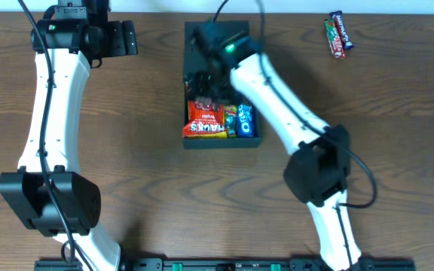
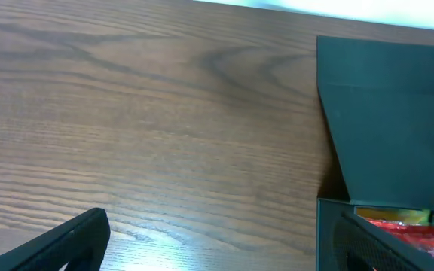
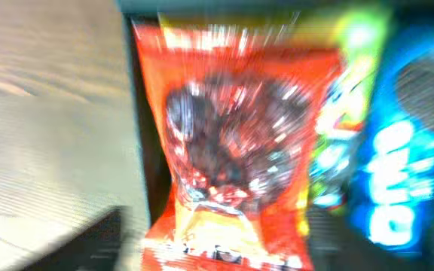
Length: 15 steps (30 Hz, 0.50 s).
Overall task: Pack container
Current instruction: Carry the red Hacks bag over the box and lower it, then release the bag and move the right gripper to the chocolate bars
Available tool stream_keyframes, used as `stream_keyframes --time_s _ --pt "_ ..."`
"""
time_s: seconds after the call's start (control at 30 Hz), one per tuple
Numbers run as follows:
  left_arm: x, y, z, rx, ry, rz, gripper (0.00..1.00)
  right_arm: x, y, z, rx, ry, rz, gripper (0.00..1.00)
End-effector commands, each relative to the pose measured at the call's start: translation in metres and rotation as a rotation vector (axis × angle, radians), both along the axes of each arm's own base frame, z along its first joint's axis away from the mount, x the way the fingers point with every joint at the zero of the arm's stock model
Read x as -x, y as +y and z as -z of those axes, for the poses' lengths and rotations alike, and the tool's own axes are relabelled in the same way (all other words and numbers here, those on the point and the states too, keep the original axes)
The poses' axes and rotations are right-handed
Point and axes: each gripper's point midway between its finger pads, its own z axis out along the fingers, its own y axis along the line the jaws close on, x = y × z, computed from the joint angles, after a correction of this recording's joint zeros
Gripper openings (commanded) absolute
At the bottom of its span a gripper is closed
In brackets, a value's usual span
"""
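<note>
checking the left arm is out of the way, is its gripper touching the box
Apart. The overhead view shows a wide stretch of bare table between the left gripper and the box.

The container [image 2: 386, 113] is matte dark teal-black, the worktop [image 1: 157, 188] brown wood-grain. There is a red packet [image 1: 204, 119], a green packet [image 3: 341, 105] and a blue packet [image 1: 246, 120].

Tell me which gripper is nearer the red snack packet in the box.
Right. The right gripper is over the box, next to the red packet; the left gripper is off the box's left side, over the table.
</note>
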Motion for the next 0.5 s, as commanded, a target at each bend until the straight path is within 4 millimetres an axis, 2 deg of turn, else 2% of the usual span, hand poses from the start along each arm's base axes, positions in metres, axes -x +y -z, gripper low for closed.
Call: stream_keyframes --time_s 0.0,0.03,0.1,0.27,0.47 --pt "-0.002 0.001 -0.012 0.000 -0.030 0.002 0.95 -0.018 -0.023 -0.060 -0.040 -0.164 -0.085 0.02" --pt "-0.002 0.001 -0.012 0.000 -0.030 0.002 0.95 -0.018 -0.025 -0.059 -0.038 -0.163 -0.105 0.01" --pt "-0.002 0.001 -0.012 0.000 -0.030 0.002 0.95 -0.011 -0.018 -0.044 -0.071 -0.121 -0.183 0.02" --pt "-0.002 0.001 -0.012 0.000 -0.031 0.002 0.95 0.007 0.001 0.008 -0.127 -0.025 -0.319 0.01" --pt "-0.002 0.001 -0.012 0.000 -0.030 0.002 0.95 0.029 0.008 0.052 -0.113 0.071 -0.380 0.01"
